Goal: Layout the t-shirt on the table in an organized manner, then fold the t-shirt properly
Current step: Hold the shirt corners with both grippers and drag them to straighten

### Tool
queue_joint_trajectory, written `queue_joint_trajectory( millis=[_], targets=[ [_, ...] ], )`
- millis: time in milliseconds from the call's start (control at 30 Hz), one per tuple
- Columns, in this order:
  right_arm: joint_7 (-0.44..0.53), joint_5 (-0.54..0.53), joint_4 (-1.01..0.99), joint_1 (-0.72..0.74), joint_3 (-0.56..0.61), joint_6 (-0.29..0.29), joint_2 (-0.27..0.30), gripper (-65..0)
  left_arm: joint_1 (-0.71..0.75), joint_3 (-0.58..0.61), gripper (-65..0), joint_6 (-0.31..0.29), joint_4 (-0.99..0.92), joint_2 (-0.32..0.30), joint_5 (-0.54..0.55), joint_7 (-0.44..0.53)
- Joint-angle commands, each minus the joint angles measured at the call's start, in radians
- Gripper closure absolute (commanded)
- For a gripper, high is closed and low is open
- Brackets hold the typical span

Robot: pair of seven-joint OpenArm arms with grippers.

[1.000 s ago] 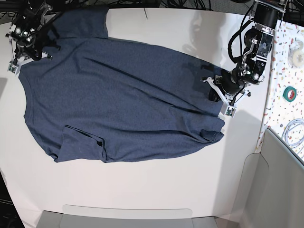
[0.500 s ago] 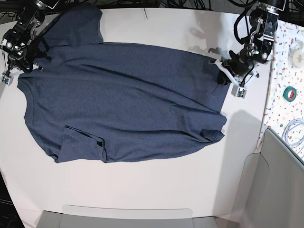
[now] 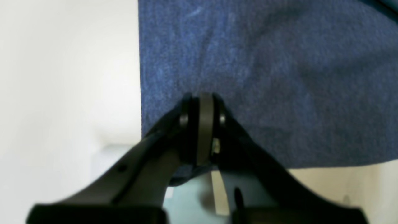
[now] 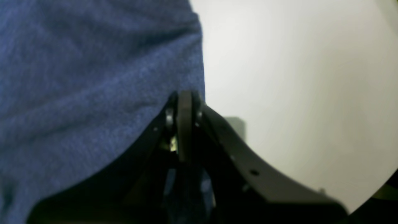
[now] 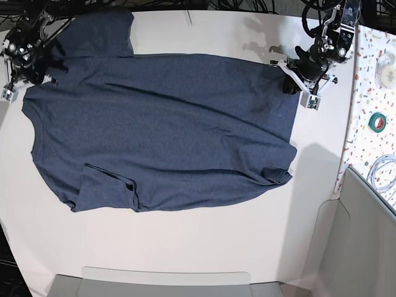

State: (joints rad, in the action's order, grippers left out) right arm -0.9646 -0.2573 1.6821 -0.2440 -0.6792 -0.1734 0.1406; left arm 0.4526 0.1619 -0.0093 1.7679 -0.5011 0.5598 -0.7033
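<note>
The dark navy t-shirt (image 5: 161, 136) lies spread, plain side up, on the off-white table (image 5: 204, 241), neck to the left and hem to the right. One sleeve lies folded over the body near the front left. My left gripper (image 5: 289, 85) is at the far right hem corner, shut on the fabric. In the left wrist view its fingertips (image 3: 202, 104) pinch the t-shirt (image 3: 279, 77) just inside its edge. My right gripper (image 5: 39, 74) is at the far left shoulder, beside the far sleeve. In the right wrist view it (image 4: 184, 99) is shut on the t-shirt (image 4: 93, 77) at its edge.
A narrow speckled surface (image 5: 371, 93) runs along the right, holding a green tape roll (image 5: 378, 121), a white roll (image 5: 387, 62) and coiled cable (image 5: 383, 173). Grey panels stand at the front edge (image 5: 167, 281) and front right (image 5: 365, 241). Cables hang behind the table.
My left gripper has carried the hem corner from mid-right toward the far right, straightening the right edge. My right gripper shifted slightly toward the far side with the shoulder. The far edge looks tauter.
</note>
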Motion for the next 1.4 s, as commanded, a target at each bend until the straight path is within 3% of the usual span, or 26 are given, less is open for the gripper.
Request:
queue_joint_trajectory(
  millis=[0, 233, 467, 567, 900, 1367],
  targets=[
    [-0.084, -0.02, -0.007, -0.041, -0.004, -0.004, -0.003, 0.0, 0.041, 0.012, -4.0, -0.008, -0.007, 0.002, 0.004, -0.144],
    [-0.086, -0.164, -0.007, -0.188, -0.003, -0.079, 0.014, 0.0, 0.047, 0.011, -4.0, -0.008, 0.007, 0.0, 0.004, -0.144],
    [-0.086, -0.211, 0.068, -0.294, -0.009, -0.085, 0.037, 0.0, 0.067, 0.011, -4.0, -0.008, 0.007, -0.006, 0.004, -0.143],
    [-0.086, -0.208, 0.111, -0.317, -0.017, -0.085, 0.084, 0.0, 0.064, 0.011, -4.0, -0.008, 0.007, -0.008, 0.004, -0.143],
    [-0.086, -0.207, 0.083, -0.26, -0.049, -0.082, 0.172, 0.0, 0.07, 0.011, -4.0, -0.008, 0.007, -0.041, 0.004, -0.143],
    [-0.086, -0.213, 0.106, -0.128, -0.043, -0.082, 0.132, 0.0, 0.182, 0.018, -4.0, -0.008, 0.06, -0.041, 0.004, -0.177]
  ],
)
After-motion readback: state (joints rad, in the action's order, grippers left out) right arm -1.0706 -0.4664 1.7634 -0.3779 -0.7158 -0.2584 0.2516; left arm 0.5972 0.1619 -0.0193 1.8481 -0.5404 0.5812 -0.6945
